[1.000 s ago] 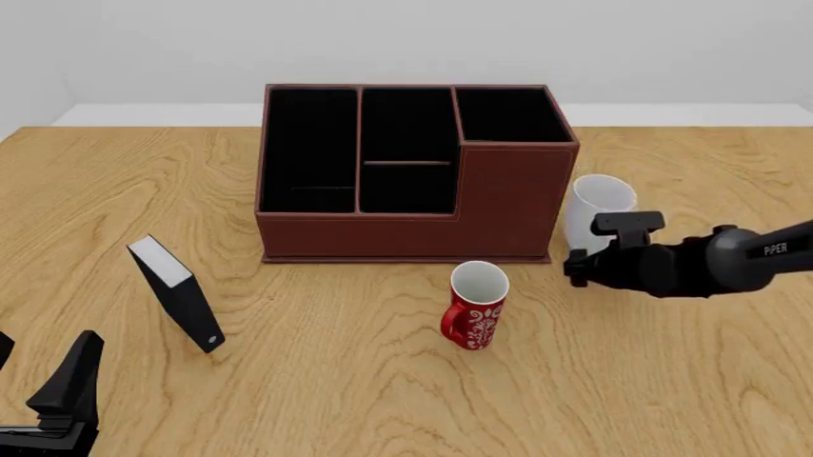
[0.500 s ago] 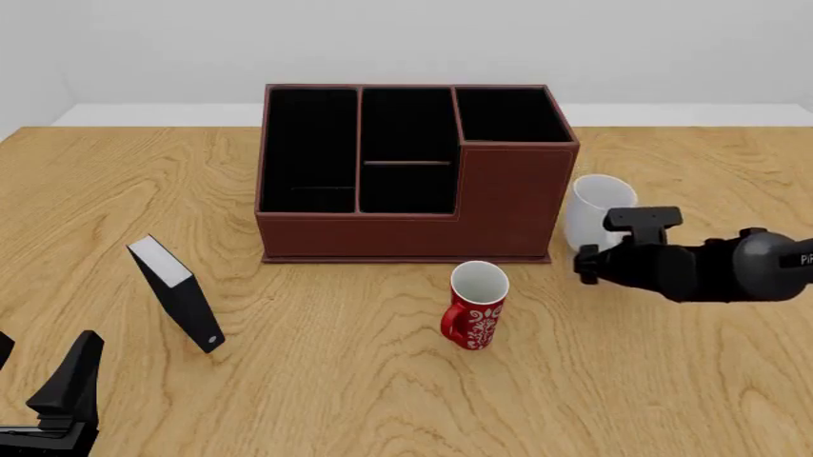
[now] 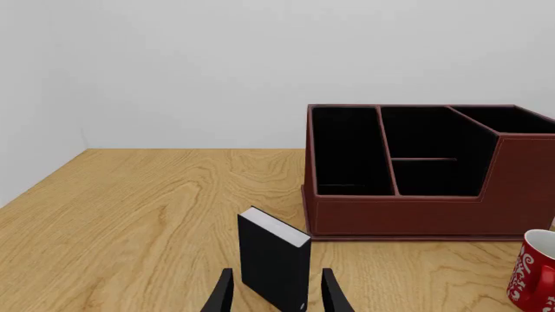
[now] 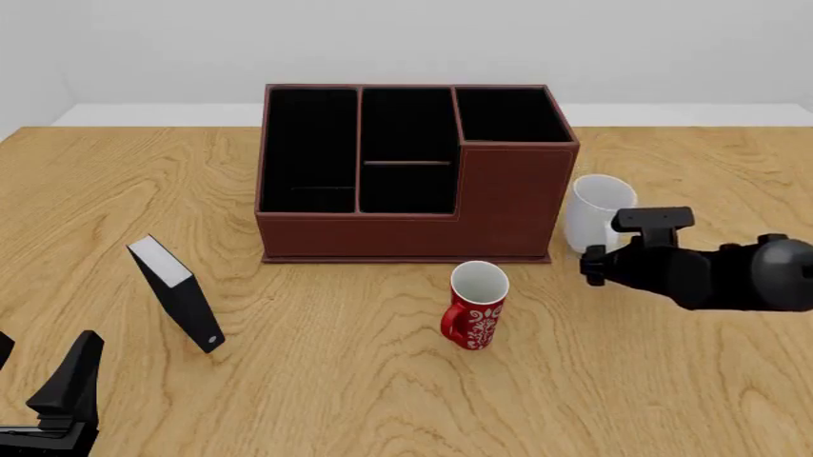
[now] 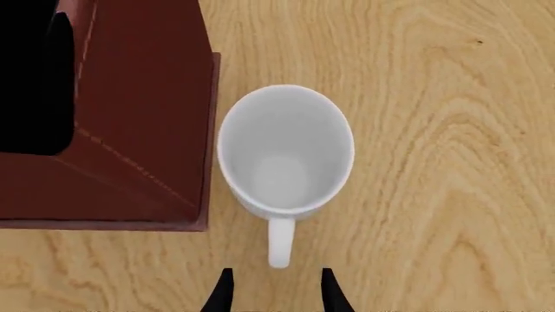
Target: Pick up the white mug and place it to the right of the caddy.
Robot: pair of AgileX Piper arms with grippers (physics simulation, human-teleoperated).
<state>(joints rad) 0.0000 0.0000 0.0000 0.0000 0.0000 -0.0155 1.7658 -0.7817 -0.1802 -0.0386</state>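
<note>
Front view: the white mug stands upright on the table, just beside the right wall of the caddy, at about 3 o'clock from the caddy's tall end section. The right gripper hangs close above the mug's near side, so that from the gripper the mug lies toward 12 o'clock, slightly left. The left gripper sits at the table's near-left corner, well apart from the mug; by that spacing the right arm is judged the nearer one for any further handling.

Right wrist view: the white mug is seen from above with its mouth open to the camera, the caddy at its side, possibly touching. The loop handle points straight back toward the right gripper, in line with the gap between the two fingertips. These fingertips stand apart with nothing between them; the handle's end stops just short of them.

Left wrist view: the left gripper also has its fingers spread and holds nothing; the black-and-white box stands ahead of it, and the red mug appears at the edge.

Judgement: the mug already occupies the caddy's right side.
</note>
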